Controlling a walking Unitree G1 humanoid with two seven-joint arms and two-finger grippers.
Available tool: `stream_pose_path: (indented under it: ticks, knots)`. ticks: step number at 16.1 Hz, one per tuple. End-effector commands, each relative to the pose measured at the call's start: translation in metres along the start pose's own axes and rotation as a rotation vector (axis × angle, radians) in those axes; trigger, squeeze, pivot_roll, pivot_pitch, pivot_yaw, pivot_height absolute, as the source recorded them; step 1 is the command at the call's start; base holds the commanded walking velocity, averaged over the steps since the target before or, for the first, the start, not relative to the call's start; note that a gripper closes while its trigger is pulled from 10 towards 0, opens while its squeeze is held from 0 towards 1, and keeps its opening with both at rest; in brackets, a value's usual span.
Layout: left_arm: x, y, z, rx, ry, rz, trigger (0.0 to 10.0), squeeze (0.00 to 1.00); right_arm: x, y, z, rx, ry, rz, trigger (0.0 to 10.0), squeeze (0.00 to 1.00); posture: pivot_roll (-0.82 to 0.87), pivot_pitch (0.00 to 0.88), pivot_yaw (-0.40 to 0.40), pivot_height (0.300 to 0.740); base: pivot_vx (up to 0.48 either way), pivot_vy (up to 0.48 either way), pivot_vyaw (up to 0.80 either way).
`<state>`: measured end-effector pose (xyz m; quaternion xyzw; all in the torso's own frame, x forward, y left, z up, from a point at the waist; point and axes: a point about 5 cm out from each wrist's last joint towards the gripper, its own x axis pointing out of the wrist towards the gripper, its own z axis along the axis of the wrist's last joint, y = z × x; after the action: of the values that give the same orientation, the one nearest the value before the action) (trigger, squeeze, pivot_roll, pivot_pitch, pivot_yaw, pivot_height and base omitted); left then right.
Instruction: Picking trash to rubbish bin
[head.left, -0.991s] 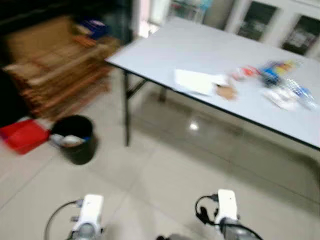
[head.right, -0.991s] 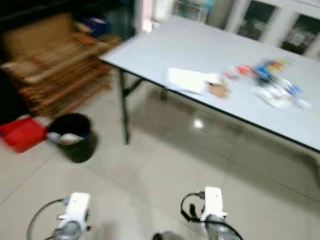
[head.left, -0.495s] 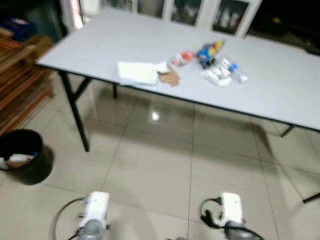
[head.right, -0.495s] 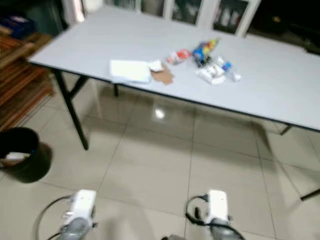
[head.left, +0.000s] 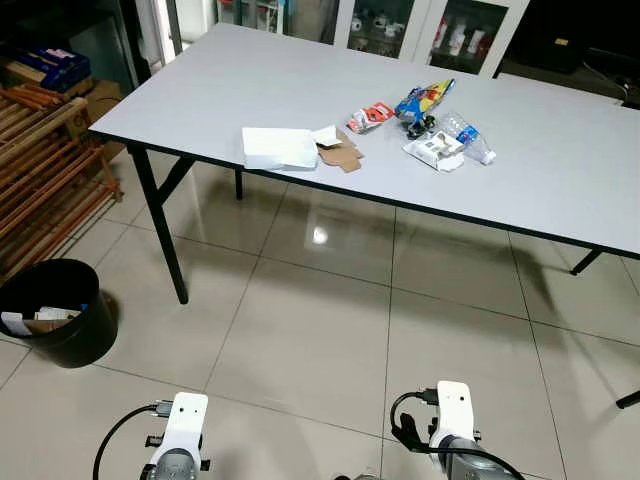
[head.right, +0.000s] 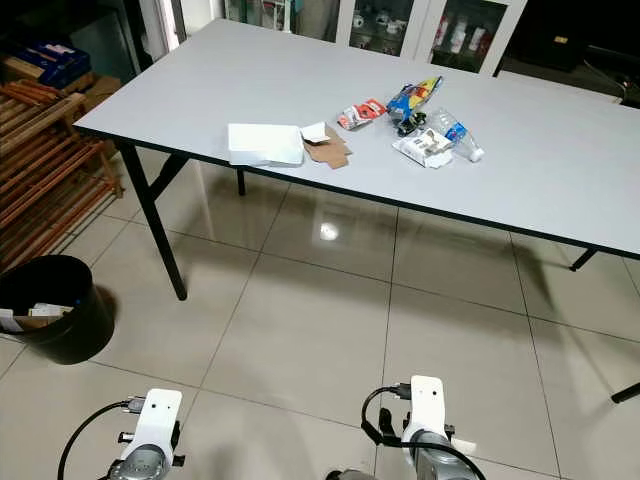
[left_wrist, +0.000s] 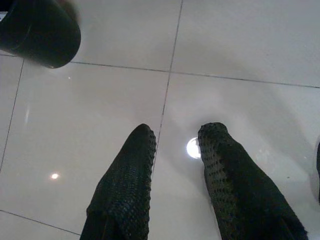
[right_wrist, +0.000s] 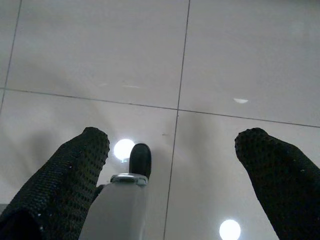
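Trash (head.left: 420, 125) lies clustered mid-counter (head.left: 560, 180) and toward its near edge; the black bin (head.left: 58, 312), holding paper scraps, stands on the floor off the counter's left end; left hand (left_wrist: 175, 145) and right hand (right_wrist: 172, 145) hang spread, empty, over tiles.

Two silver arms are seen, each topped by a white block with a looped black cable. The left gripper (left_wrist: 175, 145) and right gripper (right_wrist: 177, 150) have black, dimpled fingers.
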<state>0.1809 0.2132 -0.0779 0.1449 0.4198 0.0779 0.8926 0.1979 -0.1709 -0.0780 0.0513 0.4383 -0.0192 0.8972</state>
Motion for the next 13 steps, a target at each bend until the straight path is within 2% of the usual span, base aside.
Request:
stream_pose_path:
  ticks: [1, 3, 5, 8, 13]
  knots:
    - [-0.0002, -0.0026, 0.0002, 0.016, 0.000, -0.008, 10.0, 0.00, -0.0009, -0.0070, -0.0014, -0.007, 0.008, -0.020, 10.0, 0.00, -0.04, 0.050, -0.109, 0.740, 0.000, 0.000, 0.00]
    - [-0.0002, -0.0034, 0.0008, 0.020, -0.004, -0.015, 10.0, 0.00, -0.0009, -0.0071, -0.0019, -0.007, 0.014, -0.020, 10.0, 0.00, -0.04, 0.045, -0.109, 0.740, 0.000, 0.000, 0.00]
    - [0.0000, -0.0031, 0.0005, 0.044, 0.000, -0.018, 10.0, 0.00, -0.0009, -0.0065, -0.0025, 0.001, 0.019, -0.015, 10.0, 0.00, -0.04, 0.045, -0.109, 0.740, 0.000, -0.480, -0.80]
    - [0.0002, -0.0023, 0.0004, 0.034, 0.009, -0.006, 10.0, 0.00, -0.0006, -0.0077, 0.0002, 0.006, 0.009, -0.027, 10.0, 0.00, -0.04, 0.064, -0.114, 0.740, 0.000, -0.400, 0.00]
    - [0.0001, 0.0011, -0.0024, 0.013, 0.021, 0.008, 10.0, 0.00, -0.0004, -0.0086, 0.0012, 0.012, 0.008, -0.029, 10.0, 0.00, -0.04, 0.071, -0.115, 0.740, 0.000, 0.000, 0.00]
